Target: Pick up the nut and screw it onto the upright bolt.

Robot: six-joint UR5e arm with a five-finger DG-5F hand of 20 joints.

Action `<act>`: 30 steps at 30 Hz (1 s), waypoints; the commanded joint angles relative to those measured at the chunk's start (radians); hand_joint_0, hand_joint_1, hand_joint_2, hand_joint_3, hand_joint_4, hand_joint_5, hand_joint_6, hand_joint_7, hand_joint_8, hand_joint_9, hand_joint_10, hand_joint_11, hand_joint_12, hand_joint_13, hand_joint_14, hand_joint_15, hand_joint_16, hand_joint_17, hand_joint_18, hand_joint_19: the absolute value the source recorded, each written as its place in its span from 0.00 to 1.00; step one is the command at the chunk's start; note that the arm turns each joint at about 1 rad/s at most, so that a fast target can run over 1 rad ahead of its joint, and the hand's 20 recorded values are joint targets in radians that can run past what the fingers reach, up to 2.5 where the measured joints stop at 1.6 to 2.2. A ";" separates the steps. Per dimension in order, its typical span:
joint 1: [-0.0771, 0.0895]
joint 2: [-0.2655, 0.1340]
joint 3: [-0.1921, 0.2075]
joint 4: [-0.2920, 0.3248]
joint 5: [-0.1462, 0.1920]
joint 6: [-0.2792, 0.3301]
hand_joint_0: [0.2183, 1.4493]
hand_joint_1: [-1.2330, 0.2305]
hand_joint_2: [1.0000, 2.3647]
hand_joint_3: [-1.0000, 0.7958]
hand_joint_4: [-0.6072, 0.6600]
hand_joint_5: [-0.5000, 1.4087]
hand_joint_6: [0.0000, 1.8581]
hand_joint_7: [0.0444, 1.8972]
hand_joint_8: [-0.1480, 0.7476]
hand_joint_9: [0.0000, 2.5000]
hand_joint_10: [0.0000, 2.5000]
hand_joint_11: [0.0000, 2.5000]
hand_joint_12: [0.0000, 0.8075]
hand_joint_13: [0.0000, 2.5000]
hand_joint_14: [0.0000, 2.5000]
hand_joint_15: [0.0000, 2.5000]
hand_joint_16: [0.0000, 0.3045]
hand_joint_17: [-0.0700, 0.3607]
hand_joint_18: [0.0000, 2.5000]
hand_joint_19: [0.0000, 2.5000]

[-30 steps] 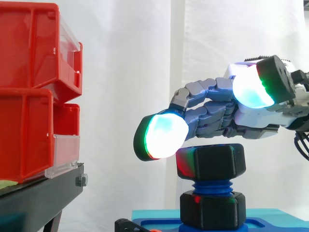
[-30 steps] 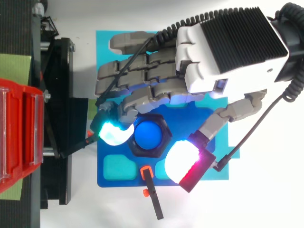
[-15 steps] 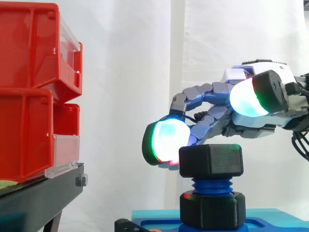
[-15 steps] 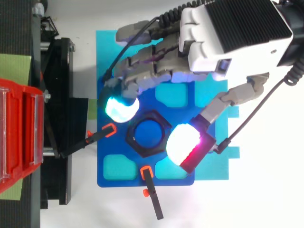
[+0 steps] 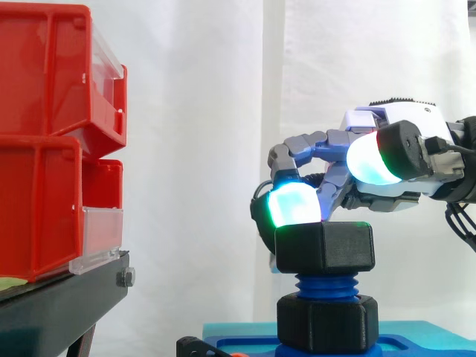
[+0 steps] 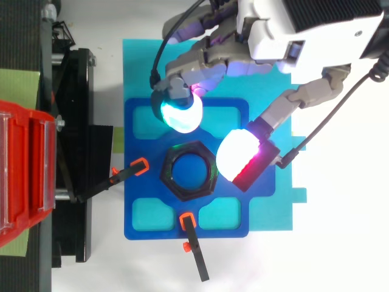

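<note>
At the left, red bins (image 5: 44, 141) are stacked on a black stand (image 5: 67, 301), before a white curtain (image 5: 201, 149). Right of the stand a blue plate (image 6: 137, 213) lies on a cyan mat (image 6: 137, 67), with two orange-tipped clamps (image 6: 140, 165) at its left and lower edges. From the middle of the plate the blue bolt (image 5: 325, 285) stands upright, with a second black nut (image 5: 327, 323) at its foot. The black nut (image 5: 325, 248) sits level on top of the bolt, with bare thread between it and the lower one. In the top view it lies in the centre of the plate. The hand (image 6: 292, 24) comes in from the right and hangs just above the nut, its fingers curled and closing on nothing. One glowing fingertip (image 6: 180, 112) is near the nut's far left corner but apart from it. The thumb's pad (image 6: 238, 153) hangs at the nut's right edge; I cannot tell whether it touches.
</note>
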State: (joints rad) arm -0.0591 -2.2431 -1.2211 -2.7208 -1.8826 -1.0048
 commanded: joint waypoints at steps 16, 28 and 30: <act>-0.007 0.000 0.021 0.027 -0.029 0.005 0.20 0.65 0.00 0.28 0.62 0.18 0.27 0.33 0.39 0.23 0.00 0.00 0.34 0.19 0.00 0.00 0.09 0.30 0.03 0.00; 0.019 -0.001 0.028 0.007 -0.030 0.003 0.19 0.68 0.00 0.28 0.57 0.16 0.27 0.29 0.35 0.12 0.00 0.00 0.38 0.06 0.00 0.00 0.12 0.35 0.00 0.00; 0.021 0.000 0.028 0.001 -0.030 0.003 0.19 0.69 0.00 0.28 0.56 0.16 0.27 0.29 0.34 0.09 0.00 0.00 0.38 0.04 0.00 0.00 0.12 0.35 0.00 0.00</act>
State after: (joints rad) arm -0.0430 -2.2429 -1.1941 -2.7079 -1.9138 -1.0016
